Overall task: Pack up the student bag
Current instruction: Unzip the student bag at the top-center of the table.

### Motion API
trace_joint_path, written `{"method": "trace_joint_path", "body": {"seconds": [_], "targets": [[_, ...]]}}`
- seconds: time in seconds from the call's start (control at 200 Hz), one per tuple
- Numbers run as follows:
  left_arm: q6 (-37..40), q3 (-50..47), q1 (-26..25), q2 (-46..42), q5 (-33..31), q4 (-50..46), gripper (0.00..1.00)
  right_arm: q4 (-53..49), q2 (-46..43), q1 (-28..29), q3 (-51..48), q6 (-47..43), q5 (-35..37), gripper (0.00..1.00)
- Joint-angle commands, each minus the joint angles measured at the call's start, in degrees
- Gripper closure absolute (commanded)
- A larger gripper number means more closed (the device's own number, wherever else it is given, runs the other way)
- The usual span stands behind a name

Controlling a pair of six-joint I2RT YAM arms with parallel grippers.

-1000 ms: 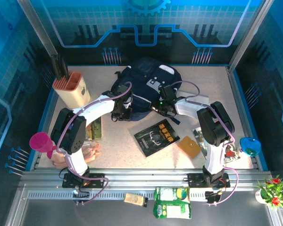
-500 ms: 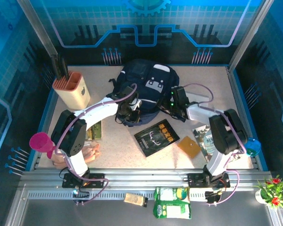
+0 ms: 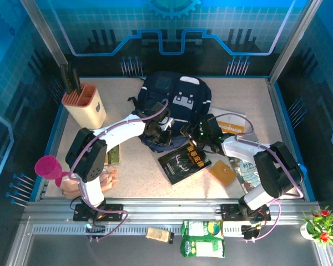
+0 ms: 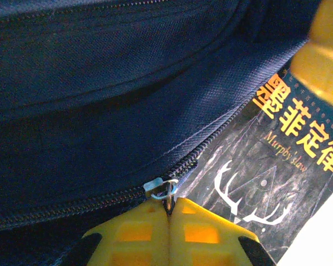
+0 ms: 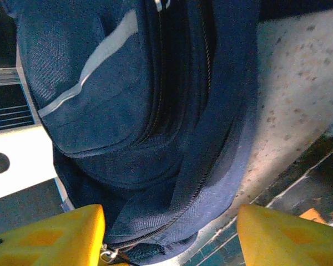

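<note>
Along the student bag [image 3: 175, 102], left gripper [image 4: 169, 202] pinched the zipper pull [image 4: 162, 187] while right gripper [image 5: 172, 221] gaped wide (book [image 3: 184, 162] lay beside it, unpacked).

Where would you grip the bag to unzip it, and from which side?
The zipper pull at the bag's near edge, from the near side: its small metal loop juts clear of the fabric, where the left gripper pinches it.

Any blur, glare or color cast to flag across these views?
Top external: sharp, blue cast from the walls. Left wrist: dim, student bag near black; left gripper, shut on the zipper pull, blurred. Right wrist: right gripper soft, white panel blown out.
</note>
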Motion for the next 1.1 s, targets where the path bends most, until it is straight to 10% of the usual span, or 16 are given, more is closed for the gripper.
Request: {"method": "trace_joint_path", "body": {"seconds": [0.0,0.55,0.835,1.096], "targets": [[-0.6,1.1,-0.7,-0.2,2.8,-0.6,1.00,-0.6,3.4,1.2,3.3,4.0,-0.8,0.36],[1.5,-0.9,1.2,-2.1,-9.0,-5.4,1.00,-8.2,10.5,1.7,11.7,-5.8,5.2,0.84],[3.0,-6.0,7.3,-5.4,-11.7,-6.4,1.00,-11.3,13.1,0.1,18.7,-17.9,6.3,0.87],[1.2,-3.3,2.7,-2.7,-0.7,-2.8,1.00,-9.6,16.6,-6.9,22.7,-21.5,0.2,0.88]]}}
